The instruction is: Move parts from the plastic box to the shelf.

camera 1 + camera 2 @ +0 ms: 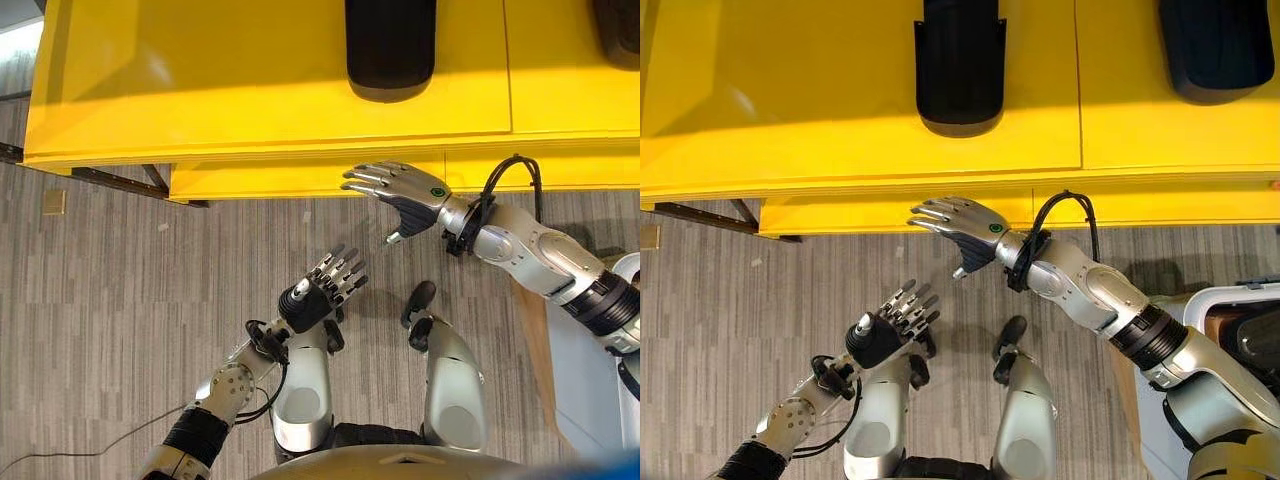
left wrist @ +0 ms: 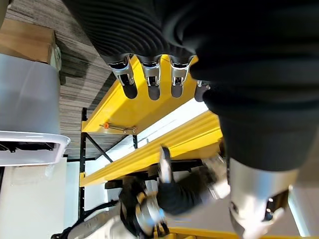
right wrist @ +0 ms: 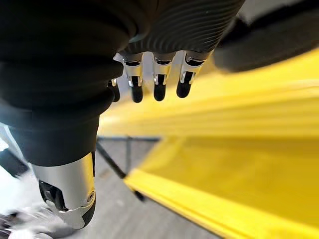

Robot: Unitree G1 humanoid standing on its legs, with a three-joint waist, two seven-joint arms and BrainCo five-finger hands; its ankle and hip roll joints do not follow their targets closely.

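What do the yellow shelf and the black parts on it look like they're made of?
The shelf looks like painted sheet metal: smooth glossy yellow with soft light reflections and a folded front edge. The two black parts look like moulded plastic: rounded ends, semi-matte with a faint sheen, though rubber can't be ruled out.

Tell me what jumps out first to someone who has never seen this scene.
The bright yellow shelf fills the top of the head views, with a black part lying on it near the middle and a second black part farther to the right. Just below the shelf's front edge the right hand is open with straight fingers, holding nothing. The left hand is open too, lower down over the grey striped floor.
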